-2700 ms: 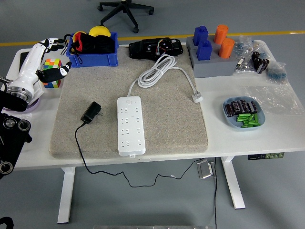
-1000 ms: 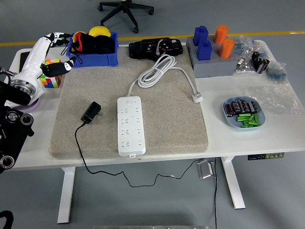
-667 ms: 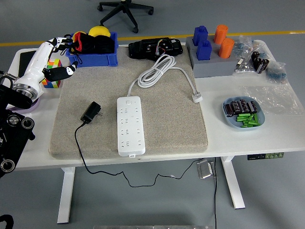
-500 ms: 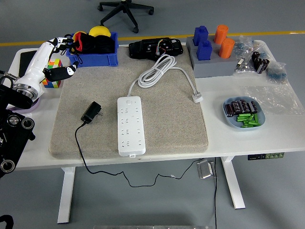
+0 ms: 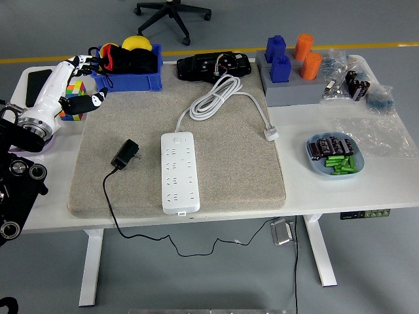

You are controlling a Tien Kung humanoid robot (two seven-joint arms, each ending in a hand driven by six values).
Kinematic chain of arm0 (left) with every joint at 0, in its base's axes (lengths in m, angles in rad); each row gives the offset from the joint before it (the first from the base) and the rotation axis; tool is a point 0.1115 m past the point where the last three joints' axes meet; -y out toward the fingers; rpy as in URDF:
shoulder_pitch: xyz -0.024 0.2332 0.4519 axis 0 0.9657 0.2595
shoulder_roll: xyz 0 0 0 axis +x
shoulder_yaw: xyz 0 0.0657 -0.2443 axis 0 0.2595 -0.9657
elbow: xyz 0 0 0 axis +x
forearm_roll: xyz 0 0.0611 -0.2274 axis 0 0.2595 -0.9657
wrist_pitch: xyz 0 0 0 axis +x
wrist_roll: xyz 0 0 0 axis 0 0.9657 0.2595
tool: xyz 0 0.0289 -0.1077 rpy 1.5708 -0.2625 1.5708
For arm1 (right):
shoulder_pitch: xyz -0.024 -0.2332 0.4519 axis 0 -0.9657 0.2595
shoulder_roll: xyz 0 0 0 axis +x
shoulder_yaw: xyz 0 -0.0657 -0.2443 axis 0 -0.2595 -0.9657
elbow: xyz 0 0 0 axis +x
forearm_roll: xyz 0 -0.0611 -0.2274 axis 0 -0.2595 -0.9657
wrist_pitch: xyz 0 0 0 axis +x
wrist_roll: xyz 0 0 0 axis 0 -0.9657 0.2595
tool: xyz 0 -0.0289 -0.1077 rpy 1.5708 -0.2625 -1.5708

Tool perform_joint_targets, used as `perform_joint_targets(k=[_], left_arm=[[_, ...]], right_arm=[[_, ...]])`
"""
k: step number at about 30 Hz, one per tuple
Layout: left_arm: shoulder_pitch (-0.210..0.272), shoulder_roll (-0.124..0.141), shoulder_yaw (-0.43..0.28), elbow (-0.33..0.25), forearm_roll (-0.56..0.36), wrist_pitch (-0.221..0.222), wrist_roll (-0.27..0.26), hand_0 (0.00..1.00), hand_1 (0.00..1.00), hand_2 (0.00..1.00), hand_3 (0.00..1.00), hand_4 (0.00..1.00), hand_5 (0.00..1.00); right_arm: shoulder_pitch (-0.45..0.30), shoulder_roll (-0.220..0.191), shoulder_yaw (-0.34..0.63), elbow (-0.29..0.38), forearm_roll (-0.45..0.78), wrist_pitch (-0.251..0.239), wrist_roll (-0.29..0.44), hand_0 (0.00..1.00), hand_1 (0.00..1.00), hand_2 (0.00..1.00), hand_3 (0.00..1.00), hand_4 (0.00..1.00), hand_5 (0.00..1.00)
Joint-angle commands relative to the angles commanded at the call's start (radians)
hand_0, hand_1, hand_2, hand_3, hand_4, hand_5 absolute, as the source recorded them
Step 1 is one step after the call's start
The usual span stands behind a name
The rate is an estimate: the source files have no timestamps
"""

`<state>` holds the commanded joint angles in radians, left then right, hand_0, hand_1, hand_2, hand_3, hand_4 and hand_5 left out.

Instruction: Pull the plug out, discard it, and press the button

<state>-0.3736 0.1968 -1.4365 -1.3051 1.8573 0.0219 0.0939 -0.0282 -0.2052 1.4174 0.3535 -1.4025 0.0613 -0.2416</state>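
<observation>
A white power strip (image 5: 178, 171) lies lengthwise on the grey felt mat (image 5: 236, 163), its sockets empty. Its white cord (image 5: 219, 98) coils at the mat's back and ends in a white plug (image 5: 271, 135). A black plug adapter (image 5: 125, 154) lies loose on the mat left of the strip, its black cable running off the front edge. My left hand (image 5: 84, 82) hovers at the mat's back-left corner, fingers spread, holding nothing, well behind the black plug. My right arm is out of sight.
A colourful cube (image 5: 73, 108) sits under my left hand. A blue bin (image 5: 127, 80) with dark items stands behind it. A black device (image 5: 213, 65), a grey block holder (image 5: 288, 88) and a blue dish (image 5: 334, 157) of batteries lie farther right.
My left hand has moved right and slightly forward, from over the cube toward the mat's back-left corner. The plug and the strip have not moved.
</observation>
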Motion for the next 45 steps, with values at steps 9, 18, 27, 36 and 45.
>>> perform_joint_targets(k=[9,18,27,36,45], left_arm=[[0.006,-0.005,0.002,-0.001,-0.003,-0.003,0.003,0.799,0.758,0.760,0.799,0.673,0.007],[0.008,-0.006,0.004,-0.002,-0.003,-0.007,0.006,0.794,0.758,0.754,0.793,0.670,0.002],[0.003,-0.005,0.005,-0.005,-0.003,-0.010,0.008,0.792,0.757,0.749,0.794,0.670,0.002],[0.005,-0.006,0.005,-0.004,-0.002,-0.011,0.008,0.793,0.755,0.745,0.790,0.669,0.002],[0.004,-0.005,0.003,-0.005,-0.003,-0.012,0.007,0.792,0.754,0.742,0.791,0.668,0.002]], right_arm=[[-0.004,0.003,0.007,0.003,0.001,-0.001,0.001,0.785,0.749,0.745,0.753,0.793,0.793],[-0.006,0.003,0.010,0.003,0.000,0.000,0.000,0.785,0.749,0.745,0.752,0.792,0.793],[-0.005,0.003,0.014,0.003,0.000,0.000,0.000,0.785,0.749,0.744,0.752,0.792,0.794],[-0.006,0.003,0.014,0.003,0.000,0.001,0.000,0.785,0.749,0.745,0.752,0.791,0.795],[-0.006,0.003,0.014,0.004,0.001,0.000,0.000,0.785,0.749,0.744,0.751,0.791,0.795]])
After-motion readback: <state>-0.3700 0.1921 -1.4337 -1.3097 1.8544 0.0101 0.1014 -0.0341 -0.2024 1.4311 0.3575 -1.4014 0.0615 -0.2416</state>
